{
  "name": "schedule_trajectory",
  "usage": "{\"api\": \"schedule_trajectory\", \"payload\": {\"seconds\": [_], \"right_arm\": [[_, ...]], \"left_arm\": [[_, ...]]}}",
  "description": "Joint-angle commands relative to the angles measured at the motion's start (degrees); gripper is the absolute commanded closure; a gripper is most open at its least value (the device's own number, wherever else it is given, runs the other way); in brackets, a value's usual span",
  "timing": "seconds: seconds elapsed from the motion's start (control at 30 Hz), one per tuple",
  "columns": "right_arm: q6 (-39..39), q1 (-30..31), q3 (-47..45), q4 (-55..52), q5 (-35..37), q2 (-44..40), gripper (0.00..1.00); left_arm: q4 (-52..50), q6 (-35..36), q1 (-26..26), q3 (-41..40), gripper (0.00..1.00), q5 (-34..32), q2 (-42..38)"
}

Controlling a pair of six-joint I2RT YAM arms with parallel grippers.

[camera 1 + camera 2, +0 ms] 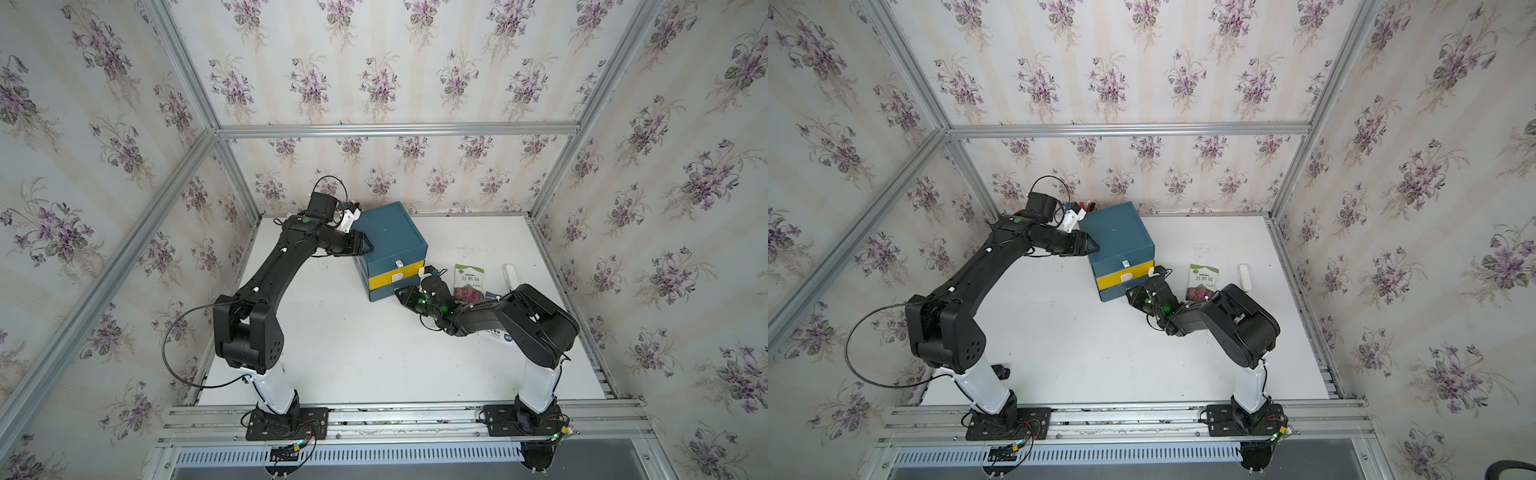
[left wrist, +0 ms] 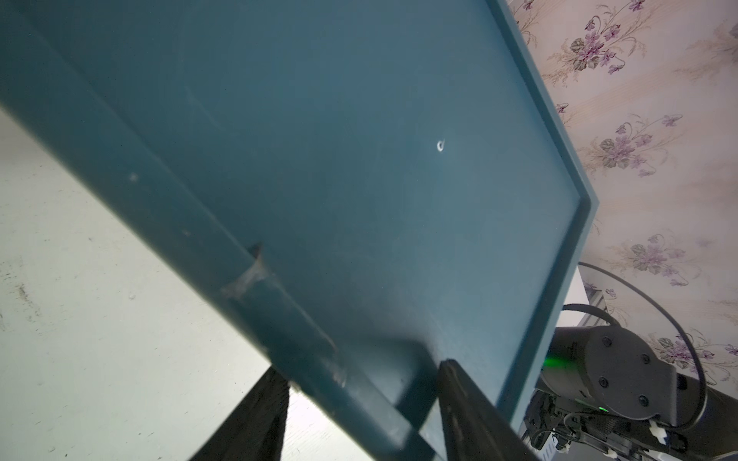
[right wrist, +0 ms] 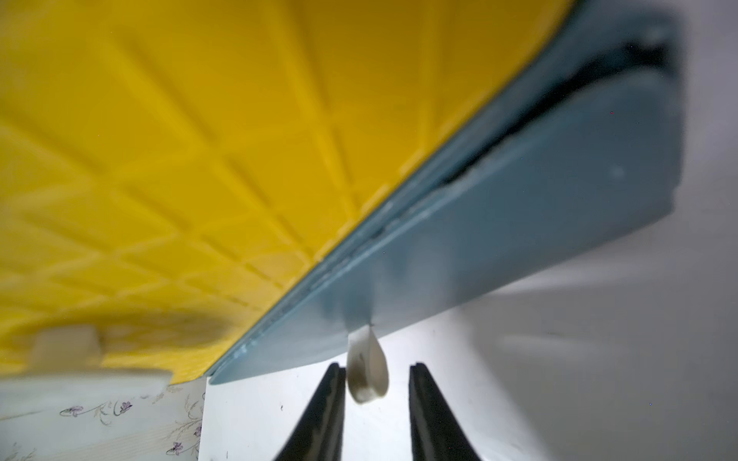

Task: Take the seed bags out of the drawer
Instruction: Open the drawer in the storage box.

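I saw a green-topped, magenta-flowered seed bag [image 1: 468, 282] beside the cabinet [image 1: 390, 237], left gripper [image 1: 369, 248] clamped on its edge, right gripper [image 3: 377, 367] apart around a drawer tab [image 3: 361, 351].

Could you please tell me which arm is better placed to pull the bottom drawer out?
Right. The right gripper straddles the white handle of the bottom drawer, jaws not closed on it. The left gripper is clamped on the rim of the cabinet, likely bracing it.

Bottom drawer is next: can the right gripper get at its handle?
Likely yes: the handle sits between the open jaws of the right gripper, with nothing in the way, and the left gripper holds the cabinet.
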Motion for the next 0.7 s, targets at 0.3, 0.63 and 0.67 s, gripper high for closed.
{"api": "schedule_trajectory", "payload": {"seconds": [0.3,0.63,0.67], "right_arm": [[-0.1,-0.2,1.7,4.2,1.5,1.9,0.87],[0.0,0.1,0.9,3.6,-1.5,1.2,1.00],[0.0,0.2,0.4,3.6,-1.7,0.8,1.00]], "left_arm": [[-13.4,2.9,0.1,-1.0,0.38,-8.1,1.5],[-13.5,2.8,0.1,0.2,0.37,-7.9,1.8],[-13.5,2.7,0.1,0.4,0.37,-7.9,1.8]]}}
